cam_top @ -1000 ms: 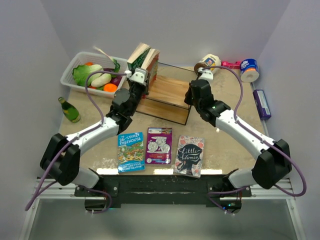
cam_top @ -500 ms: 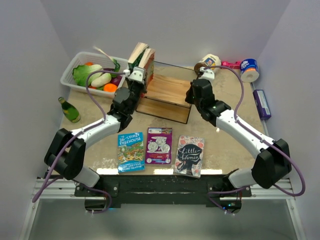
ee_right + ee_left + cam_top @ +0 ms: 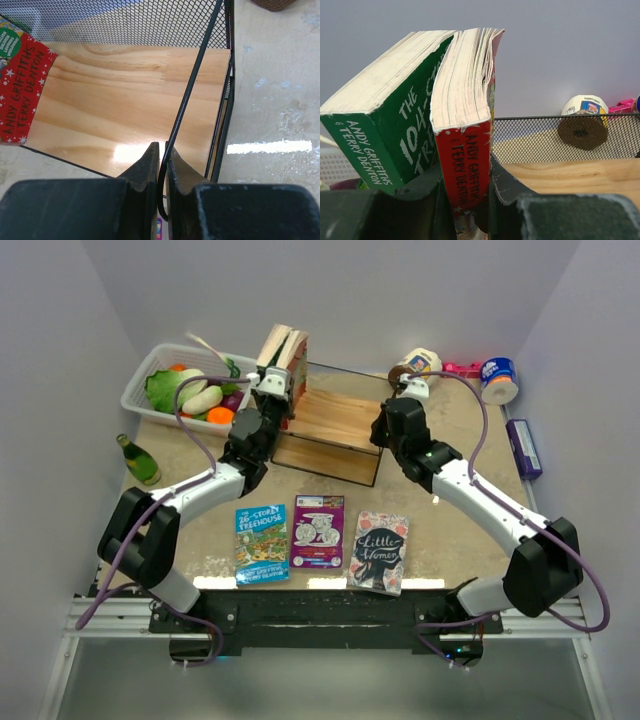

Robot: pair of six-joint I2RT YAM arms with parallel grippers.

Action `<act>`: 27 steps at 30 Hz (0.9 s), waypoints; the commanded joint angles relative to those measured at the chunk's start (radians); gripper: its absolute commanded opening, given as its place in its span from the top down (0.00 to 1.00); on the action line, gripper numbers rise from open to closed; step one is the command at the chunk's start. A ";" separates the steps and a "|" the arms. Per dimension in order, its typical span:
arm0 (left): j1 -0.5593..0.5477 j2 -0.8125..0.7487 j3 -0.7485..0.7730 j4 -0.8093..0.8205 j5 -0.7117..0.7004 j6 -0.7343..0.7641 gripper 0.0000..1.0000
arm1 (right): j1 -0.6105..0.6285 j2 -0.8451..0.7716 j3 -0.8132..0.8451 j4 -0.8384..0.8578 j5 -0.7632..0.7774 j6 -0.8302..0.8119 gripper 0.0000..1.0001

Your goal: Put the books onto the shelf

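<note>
- Books (image 3: 284, 348) are thin, light paperbacks. The covers look smooth enough to slip and the page blocks flex, so a firm pinch across the covers close to the spine seems the safest hold.
- Green book (image 3: 380, 125) stands at the left end of the shelf (image 3: 335, 425). It is tilted left, and its upper edge meets its neighbour.
- Red book (image 3: 462, 100) stands upright just to the right, with its pages bowed. The left end effector (image 3: 466, 192) is clamped low on its spine end, one finger on each cover. I cannot tell whether the book's foot rests on the board.
- Shelf sits at the back middle of the counter (image 3: 440, 540). It looks light and could skid if pushed.
- Right end effector (image 3: 161, 150) is pinched together on the thin black wire at the shelf's right end, probably to steady it.
- Treehouse (image 3: 262, 543), the purple book (image 3: 319, 531) and Little Women (image 3: 378, 551) lie flat side by side along the counter's front edge. They are well apart from the shelf and not yet placed.
- Flat on the counter, these three offer no free edge, so tipping up a long side before gripping looks necessary.
</note>
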 commanded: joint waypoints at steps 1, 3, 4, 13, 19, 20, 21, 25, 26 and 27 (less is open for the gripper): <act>0.028 0.012 0.041 0.032 -0.055 -0.032 0.78 | 0.005 0.026 -0.019 0.014 -0.040 -0.017 1.00; 0.034 0.008 0.036 0.018 -0.068 -0.044 0.57 | 0.005 0.026 -0.016 0.014 -0.042 -0.017 1.00; 0.036 0.005 0.035 0.014 -0.070 -0.045 0.52 | 0.003 0.030 -0.016 0.016 -0.040 -0.017 1.00; 0.037 -0.034 0.025 -0.025 -0.091 -0.042 0.33 | 0.003 0.034 -0.009 0.017 -0.040 -0.017 1.00; 0.036 -0.052 -0.007 0.009 -0.072 -0.006 0.42 | 0.005 0.033 -0.009 0.021 -0.037 -0.020 1.00; 0.036 -0.049 -0.007 0.010 -0.067 0.001 0.51 | 0.005 0.034 -0.010 0.019 -0.037 -0.018 1.00; 0.036 -0.046 -0.005 0.010 -0.061 0.005 0.57 | 0.003 0.034 -0.012 0.022 -0.039 -0.018 1.00; 0.036 -0.028 0.011 0.007 -0.068 0.039 0.85 | 0.005 0.036 -0.016 0.027 -0.043 -0.018 1.00; 0.034 -0.023 0.015 0.006 -0.074 0.045 0.93 | 0.005 0.036 -0.016 0.027 -0.043 -0.020 1.00; 0.036 -0.021 0.016 0.006 -0.079 0.053 0.94 | 0.005 0.036 -0.016 0.027 -0.043 -0.020 1.00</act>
